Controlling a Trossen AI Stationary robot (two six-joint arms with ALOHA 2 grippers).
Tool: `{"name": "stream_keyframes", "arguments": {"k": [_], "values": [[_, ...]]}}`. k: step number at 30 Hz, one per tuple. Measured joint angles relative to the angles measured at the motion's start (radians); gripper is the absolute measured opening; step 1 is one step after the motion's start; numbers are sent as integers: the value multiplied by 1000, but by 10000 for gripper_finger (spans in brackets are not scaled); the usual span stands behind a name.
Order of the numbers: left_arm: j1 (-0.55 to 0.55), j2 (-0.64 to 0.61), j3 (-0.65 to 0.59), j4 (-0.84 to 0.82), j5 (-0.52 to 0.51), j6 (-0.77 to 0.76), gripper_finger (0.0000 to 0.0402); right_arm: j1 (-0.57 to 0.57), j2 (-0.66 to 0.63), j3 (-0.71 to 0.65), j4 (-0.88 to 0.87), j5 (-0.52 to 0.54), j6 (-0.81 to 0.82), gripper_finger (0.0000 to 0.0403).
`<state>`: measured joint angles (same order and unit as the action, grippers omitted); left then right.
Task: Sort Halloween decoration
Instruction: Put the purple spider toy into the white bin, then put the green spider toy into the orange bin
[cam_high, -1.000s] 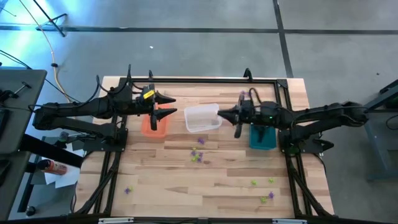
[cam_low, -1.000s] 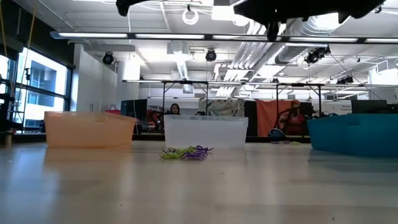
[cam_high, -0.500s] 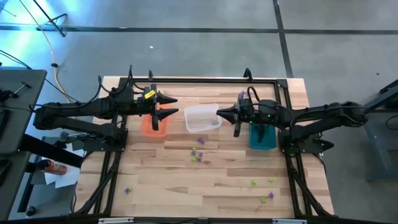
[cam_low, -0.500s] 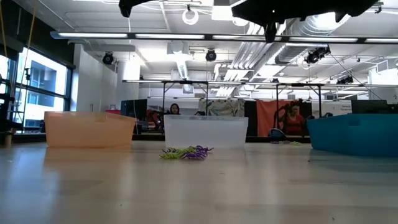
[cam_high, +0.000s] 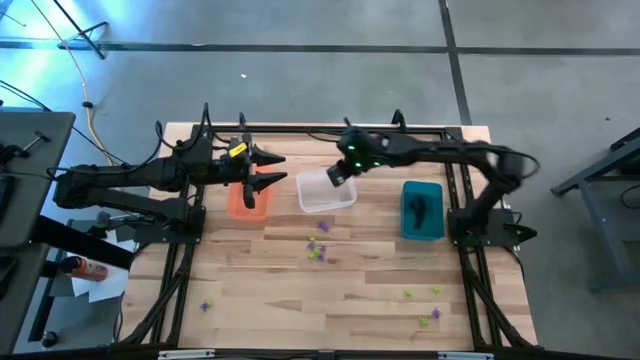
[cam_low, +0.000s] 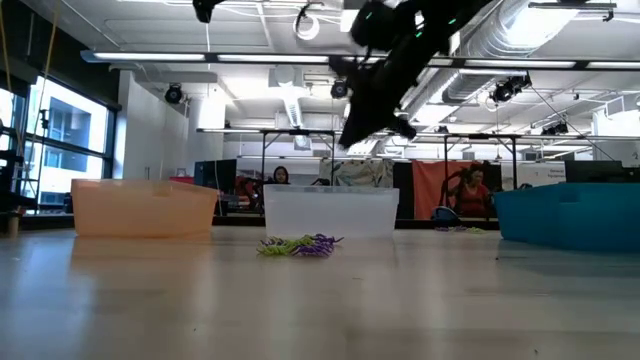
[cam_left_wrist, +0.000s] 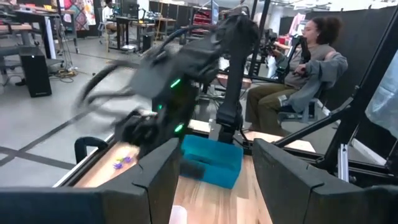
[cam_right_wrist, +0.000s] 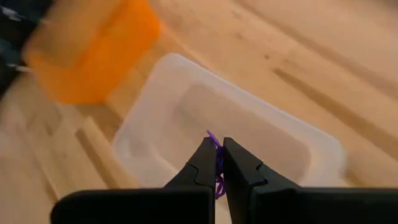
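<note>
Purple trinket (cam_right_wrist: 216, 163), pinched, right end effector (cam_right_wrist: 219, 163)

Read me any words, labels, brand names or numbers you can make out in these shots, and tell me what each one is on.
None can be read.
Yellow tag on the left arm: any print too small to read.
Orange bin, clear bin, teal bin: no labels visible.
Room behind the table in the low view: no sign or poster legible.

Right gripper (cam_right_wrist: 217, 163) pinching purple trinket (cam_right_wrist: 216, 155) above clear bin (cam_right_wrist: 155, 112)
</note>
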<state>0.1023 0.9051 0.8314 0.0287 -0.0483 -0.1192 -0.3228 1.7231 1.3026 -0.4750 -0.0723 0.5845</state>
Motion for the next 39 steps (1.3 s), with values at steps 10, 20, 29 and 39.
{"name": "stream_keyframes", "arguments": {"k": [10,20,29,39], "values": [[0,0,0,-1,-6,0,188,-5,346,226,-127,-25,71,6],[0,0,0,-2,-8,0,188,15,428,243,-161,15,114,6],[0,0,0,-3,-8,0,188,16,428,243,-157,14,131,34],[0,0,0,-3,-8,27,188,20,433,379,-296,6,-21,170]]}}
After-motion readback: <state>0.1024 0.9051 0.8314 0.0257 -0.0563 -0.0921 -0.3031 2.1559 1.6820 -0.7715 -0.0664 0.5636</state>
